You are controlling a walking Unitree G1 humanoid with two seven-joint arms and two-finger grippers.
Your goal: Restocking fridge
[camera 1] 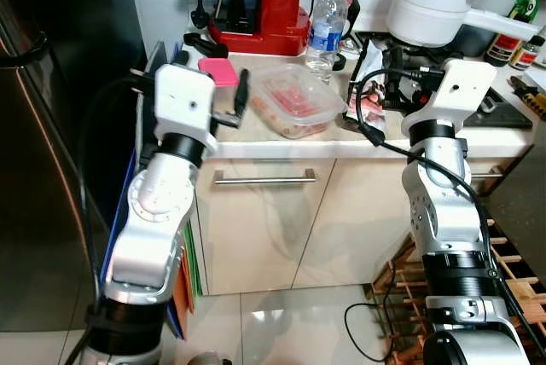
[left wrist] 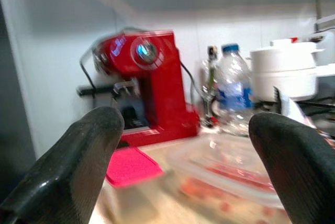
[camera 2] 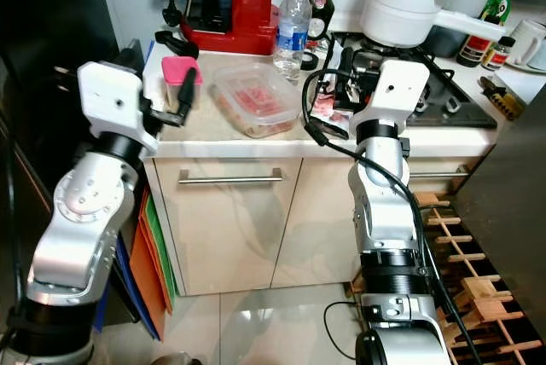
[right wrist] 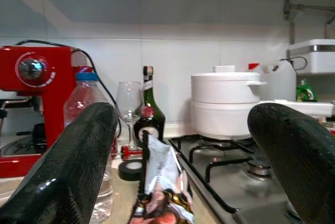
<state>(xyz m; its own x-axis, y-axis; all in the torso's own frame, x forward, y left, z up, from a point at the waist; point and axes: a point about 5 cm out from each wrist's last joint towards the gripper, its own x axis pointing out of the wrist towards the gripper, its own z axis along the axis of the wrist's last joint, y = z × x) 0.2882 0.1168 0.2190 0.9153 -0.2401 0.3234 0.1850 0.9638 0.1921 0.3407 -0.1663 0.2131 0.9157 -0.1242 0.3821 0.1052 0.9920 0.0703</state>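
Note:
A clear lidded container with pink-red food sits on the counter's front part. Behind it stands a water bottle. To its right, a printed snack packet lies by the stove. My left gripper is open at the counter edge, just left of the container, with nothing between its fingers. My right gripper is also open and holds nothing; it hovers at the packet, right of the container. The dark fridge stands shut at the far left.
A red coffee machine and a clear container with a pink lid stand at the back left of the counter. A white pot sits on the gas stove, with bottles behind it. A wooden rack is on the floor at right.

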